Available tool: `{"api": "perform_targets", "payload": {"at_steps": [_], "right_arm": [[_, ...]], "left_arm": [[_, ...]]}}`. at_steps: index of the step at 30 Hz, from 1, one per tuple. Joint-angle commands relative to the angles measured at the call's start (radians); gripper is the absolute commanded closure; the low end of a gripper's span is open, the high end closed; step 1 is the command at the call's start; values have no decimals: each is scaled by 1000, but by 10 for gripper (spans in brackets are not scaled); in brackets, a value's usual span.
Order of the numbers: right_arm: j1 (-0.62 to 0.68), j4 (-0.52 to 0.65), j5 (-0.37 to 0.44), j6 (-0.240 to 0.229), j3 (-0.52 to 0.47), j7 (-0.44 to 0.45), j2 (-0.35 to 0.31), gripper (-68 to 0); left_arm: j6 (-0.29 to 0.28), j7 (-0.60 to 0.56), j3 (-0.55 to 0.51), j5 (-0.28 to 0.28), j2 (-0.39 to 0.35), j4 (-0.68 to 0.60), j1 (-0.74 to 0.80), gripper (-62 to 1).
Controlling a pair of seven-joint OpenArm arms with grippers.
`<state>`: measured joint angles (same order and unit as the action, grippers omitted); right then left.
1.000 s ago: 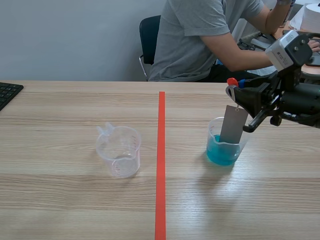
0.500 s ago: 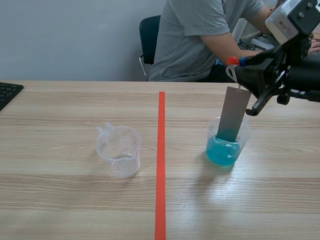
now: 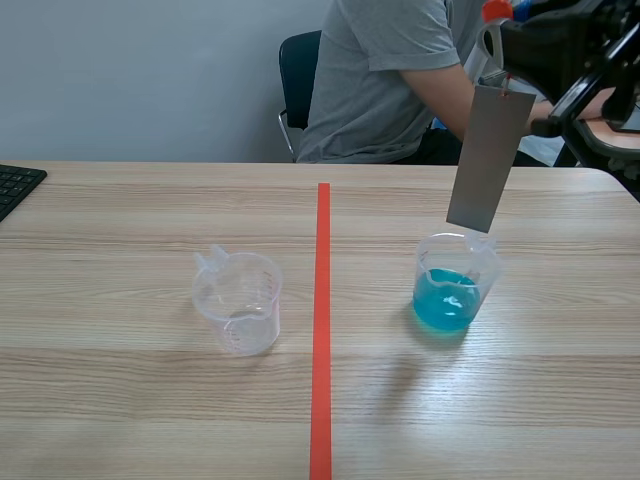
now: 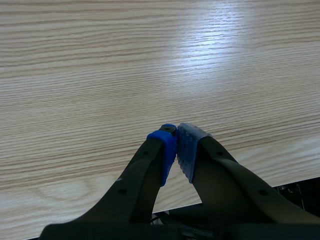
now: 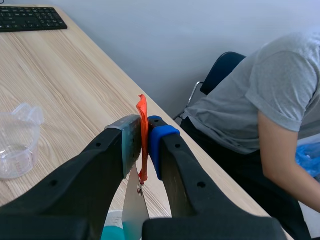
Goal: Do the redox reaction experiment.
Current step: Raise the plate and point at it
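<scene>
Right claw (image 5: 144, 140): raised above the bench (image 3: 150, 400); we see it clamped on the orange clip (image 5: 142, 111).
Metal plate (image 3: 488, 160): grey, hangs tilted from the orange clip; its lower edge is just above the blue cup's rim.
Blue cup (image 3: 455, 290): upright on the bench, right of the red tape line (image 3: 321, 330), part-filled with blue liquid.
Empty cup (image 3: 238, 300): clear, upright, left of the red tape line.
Left claw (image 4: 176, 147): closed on nothing; we see its 2 pads touching, over bare bench near its edge.
Person (image 3: 390, 80): 1, seated across the bench.

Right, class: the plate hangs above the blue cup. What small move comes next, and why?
Probably lift the plate a little higher, still over the blue cup: its lower edge seems only just clear of the blue cup, and the right jaws are shut on its orange tag.
</scene>
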<state>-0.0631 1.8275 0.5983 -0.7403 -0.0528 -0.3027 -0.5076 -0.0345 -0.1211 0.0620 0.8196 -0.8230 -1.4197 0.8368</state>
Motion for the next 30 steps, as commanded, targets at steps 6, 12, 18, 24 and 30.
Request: {"api": "perform_targets", "payload": {"at_steps": [6, 12, 18, 24, 30], "right_arm": [[-14, 75, 87, -5, -56, -40, -16, -13], [-14, 83, 114, -5, -64, -63, -16, -13], [-14, 83, 114, -5, -64, -63, -16, -13], [-14, 83, 114, -5, -64, -63, -16, -13], [-14, 83, 114, -5, -64, -63, -16, -13]], "left_arm": [[-5, -10, -6, 0, -3, -12, -3, -31], [-5, -10, -6, 0, -3, -12, -3, -31], [-5, -10, -6, 0, -3, -12, -3, -31], [-5, -10, -6, 0, -3, -12, -3, -31], [-28, -26, -6, 0, -48, -14, -3, -32]]}}
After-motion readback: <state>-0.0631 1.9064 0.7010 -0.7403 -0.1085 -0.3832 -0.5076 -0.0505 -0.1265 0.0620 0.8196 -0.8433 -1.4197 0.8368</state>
